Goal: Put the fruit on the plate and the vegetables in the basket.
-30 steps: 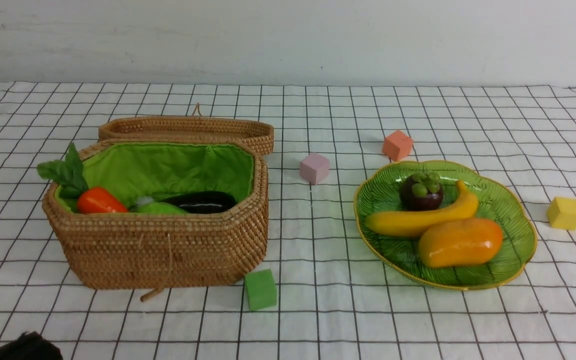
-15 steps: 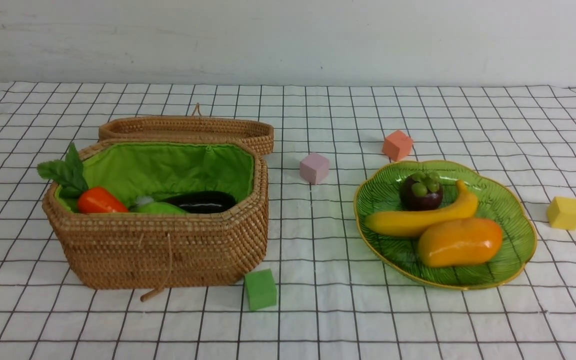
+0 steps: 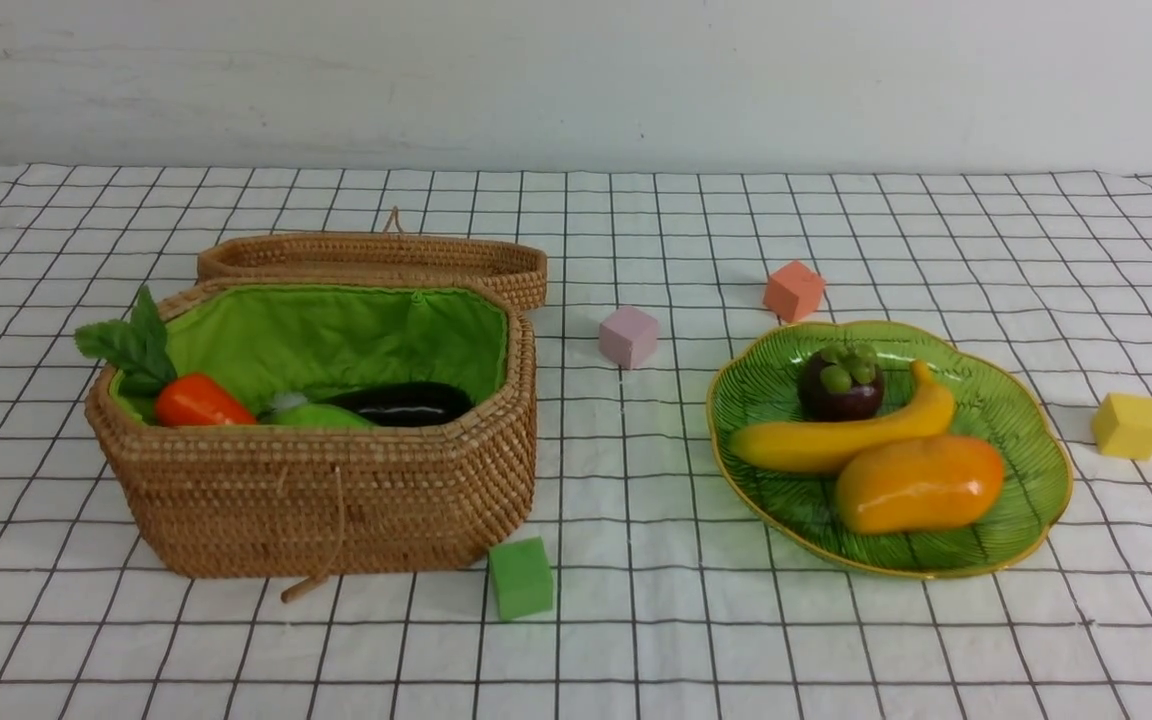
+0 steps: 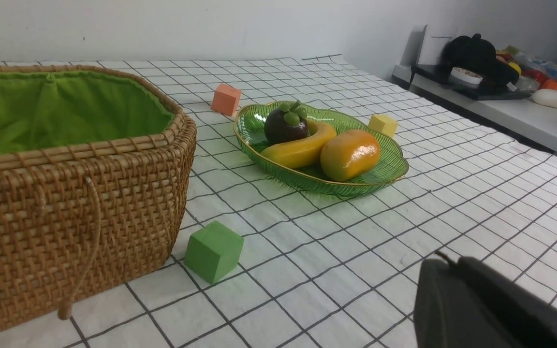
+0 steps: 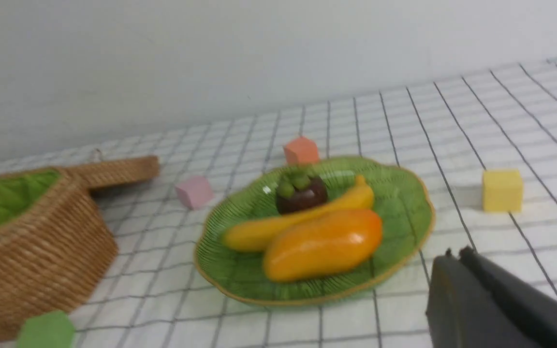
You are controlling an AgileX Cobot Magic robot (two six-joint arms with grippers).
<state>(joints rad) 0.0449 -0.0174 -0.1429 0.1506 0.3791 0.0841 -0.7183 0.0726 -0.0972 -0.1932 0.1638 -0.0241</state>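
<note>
The sorting is judged complete, so the step in hand is a clean withdrawal: both arms are best kept low and well back from the table (image 3: 636,650). On the left, the basket (image 3: 316,500) holds the carrot (image 3: 198,402), the pale green gourd (image 3: 321,416) and the eggplant (image 3: 401,402), its lid (image 3: 376,255) folded open behind. A green cube (image 3: 521,578) sits just beside the basket's near corner and should not be nudged. A pink cube (image 3: 628,336) lies between basket and plate. On the right, the plate (image 3: 1026,500) carries the mangosteen (image 3: 842,382), banana (image 3: 836,440) and mango (image 3: 921,484). An orange cube (image 3: 794,290) and a yellow cube (image 3: 1129,425) lie near its rim. The left tool (image 4: 445,263) and right tool (image 5: 455,253) are drawn together, gripping nothing
</note>
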